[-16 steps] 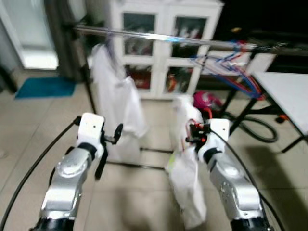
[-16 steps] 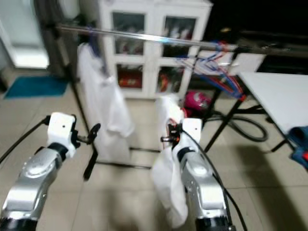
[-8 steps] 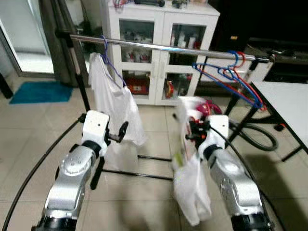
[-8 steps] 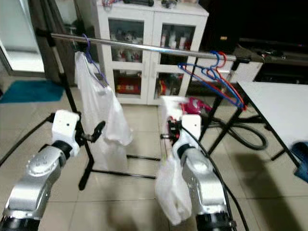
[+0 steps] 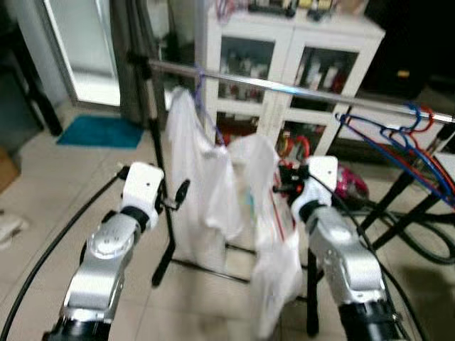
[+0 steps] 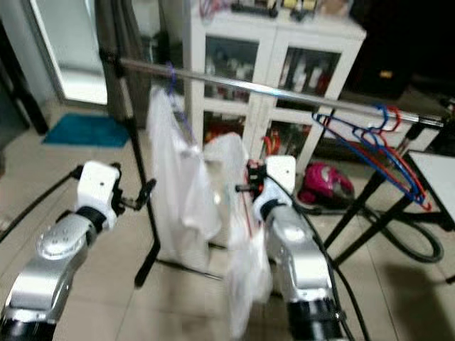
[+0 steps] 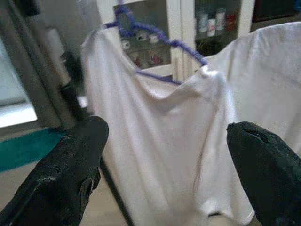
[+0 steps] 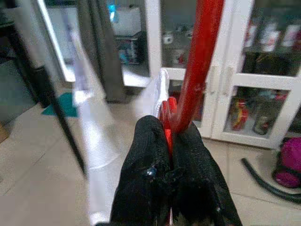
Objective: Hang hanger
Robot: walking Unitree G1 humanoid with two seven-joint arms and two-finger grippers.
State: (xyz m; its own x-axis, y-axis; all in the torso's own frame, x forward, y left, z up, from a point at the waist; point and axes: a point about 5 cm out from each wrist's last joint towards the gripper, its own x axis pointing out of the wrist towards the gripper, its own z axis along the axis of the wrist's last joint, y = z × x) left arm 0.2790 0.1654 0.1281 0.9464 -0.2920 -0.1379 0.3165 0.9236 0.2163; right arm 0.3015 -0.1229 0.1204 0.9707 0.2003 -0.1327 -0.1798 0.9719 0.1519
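A chrome clothes rail (image 5: 298, 87) runs across in front of me. From it hangs a white shirt (image 5: 195, 185) on a purple hanger (image 7: 141, 33). My right gripper (image 5: 284, 188) is shut on the neck of a red hanger (image 8: 200, 61), and a white garment (image 5: 274, 234) droops from that hanger beside the hung shirt, below the rail. My left gripper (image 5: 181, 195) is held up and open, its fingers (image 7: 70, 174) spread wide, pointing at the hung shirt without touching it.
Blue and red bare hangers (image 5: 398, 138) hang at the rail's right end. Behind stands a white glass-door cabinet (image 5: 284, 64). The rack's black upright (image 5: 160, 185) is to the left, a black hose (image 5: 426, 241) and a pink object (image 5: 352, 181) to the right, and a blue mat (image 5: 99, 131) at far left.
The whole view has shifted: the rack and the hung shirt now sit closer and more central. The held garment is now right beside the hung shirt. Both grippers keep their states.
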